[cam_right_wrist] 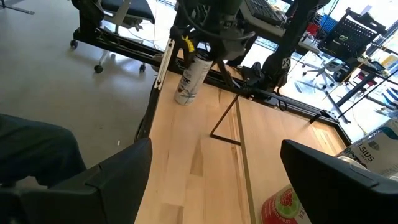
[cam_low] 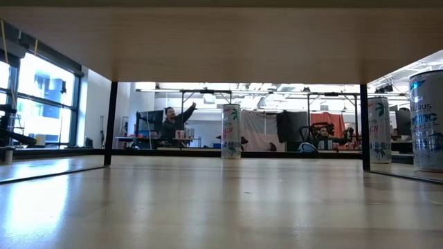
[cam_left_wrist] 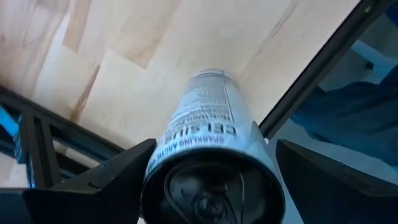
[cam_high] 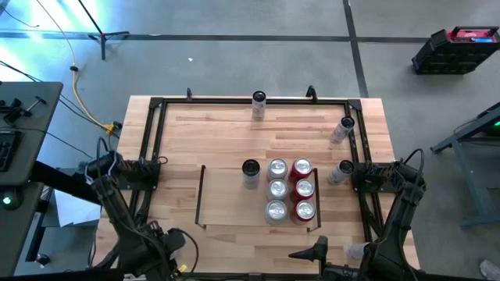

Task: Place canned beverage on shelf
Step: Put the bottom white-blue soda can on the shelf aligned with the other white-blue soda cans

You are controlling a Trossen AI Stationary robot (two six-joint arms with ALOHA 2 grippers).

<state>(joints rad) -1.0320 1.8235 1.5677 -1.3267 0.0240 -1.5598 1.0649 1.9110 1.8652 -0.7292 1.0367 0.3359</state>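
The left gripper is over a slim silver beverage can with black lettering. Its two dark fingers stand wide apart, one on each side of the can's body just below the lid. The can's lid end with the pull tab is uppermost, towards the wrist, and its base points down and away at the light wooden tabletop. Seen from the right wrist, the can is under the gripper with its base at the tabletop's surface, beside the black outer frame rail. I cannot tell if the base touches the wood.

This can is outside the shelf, the light-wood bay edged with thin black rails. It is off the shelf's near left corner, well apart from it.

Inside the shelf, seven cans stand upright. Three silver-topped cans form one column and three red cans form the column just beside it, at the shelf's right end. One dark-topped can stands alone to their left.

Four more pale cans stand outside the shelf. One is well beyond its far side and three are past its right rail.

The right gripper sits on the near side of the shelf's right end, with its fingers spread wide and nothing between them.
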